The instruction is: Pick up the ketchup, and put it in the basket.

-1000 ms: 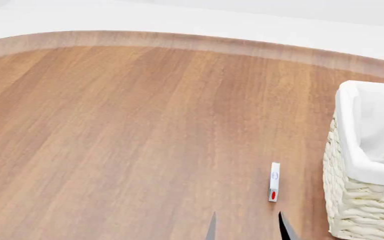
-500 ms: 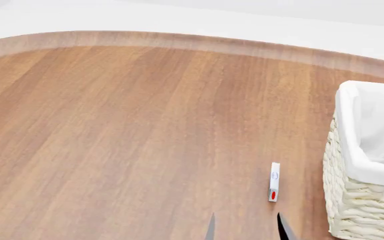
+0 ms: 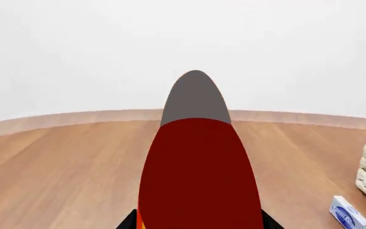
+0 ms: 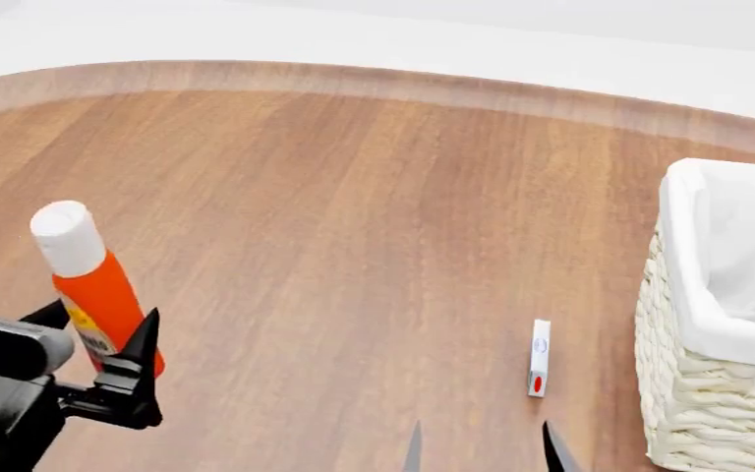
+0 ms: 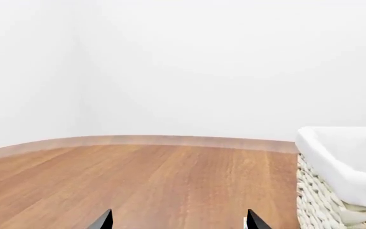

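Note:
The ketchup is an orange-red bottle with a white cap, held slightly tilted above the wooden table at the lower left of the head view. My left gripper is shut on its lower body, one black finger on each side. In the left wrist view the ketchup fills the centre and hides most of the left gripper. The basket, cream wicker with a white liner, stands at the right edge, far from the bottle. My right gripper is open and empty, left of the basket; the right wrist view shows its jaws wide apart.
A small flat white box with a red mark lies on the table just left of the basket, beyond my right gripper. It also shows in the left wrist view. The basket wall is close on the right gripper's outer side. The table's curved far edge meets a white wall.
My left gripper, holding the ketchup, has come into the head view at the lower left, where only bare table showed before. The right gripper has not moved.

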Controlling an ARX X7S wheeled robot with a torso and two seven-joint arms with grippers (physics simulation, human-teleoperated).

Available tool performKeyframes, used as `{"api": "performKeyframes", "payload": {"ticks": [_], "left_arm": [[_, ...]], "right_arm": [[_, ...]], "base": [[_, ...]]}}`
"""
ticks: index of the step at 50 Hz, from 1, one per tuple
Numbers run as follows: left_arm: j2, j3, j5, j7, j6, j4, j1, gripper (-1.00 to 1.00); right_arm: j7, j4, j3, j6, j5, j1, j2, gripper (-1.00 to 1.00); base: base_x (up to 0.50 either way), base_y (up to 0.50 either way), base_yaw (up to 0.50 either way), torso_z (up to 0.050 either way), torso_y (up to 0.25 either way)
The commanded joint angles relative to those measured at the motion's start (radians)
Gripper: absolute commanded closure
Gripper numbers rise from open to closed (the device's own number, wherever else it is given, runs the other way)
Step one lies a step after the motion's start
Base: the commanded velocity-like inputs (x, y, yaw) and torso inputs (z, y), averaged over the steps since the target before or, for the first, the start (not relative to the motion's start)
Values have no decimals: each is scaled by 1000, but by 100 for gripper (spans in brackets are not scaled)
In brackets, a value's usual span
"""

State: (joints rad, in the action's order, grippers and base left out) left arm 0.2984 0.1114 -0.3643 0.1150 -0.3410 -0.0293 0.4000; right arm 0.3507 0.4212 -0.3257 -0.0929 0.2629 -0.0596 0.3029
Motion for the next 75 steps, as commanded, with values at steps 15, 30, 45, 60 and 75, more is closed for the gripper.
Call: {"api": "performKeyframes", "payload": {"ticks": [15, 30, 45, 60, 75], "left_arm": [[-101, 248, -67, 402, -57, -368, 471, 100], [-201, 307, -38, 676, 158, -906, 676, 100], [-282, 289, -6, 788, 358, -1277, 807, 100], [-292, 279, 58, 843, 365, -1273, 779, 100], [-268, 319, 32, 851, 281, -1131, 726, 100]], "right_arm": [[2, -12, 1, 6, 20, 6, 7, -100], [17, 29, 12, -55, 30, 26, 39, -100], [52, 267, 132, -485, 441, 110, 136, -100], [367, 368, 322, -792, 1226, 441, 352, -100], [599, 227, 152, -905, 1540, 861, 391, -100]], "base": [[0, 0, 0, 0, 0], [0, 0, 0, 0, 1], [0, 0, 0, 0, 1], [0, 0, 0, 0, 0], [0, 0, 0, 0, 1]]}}
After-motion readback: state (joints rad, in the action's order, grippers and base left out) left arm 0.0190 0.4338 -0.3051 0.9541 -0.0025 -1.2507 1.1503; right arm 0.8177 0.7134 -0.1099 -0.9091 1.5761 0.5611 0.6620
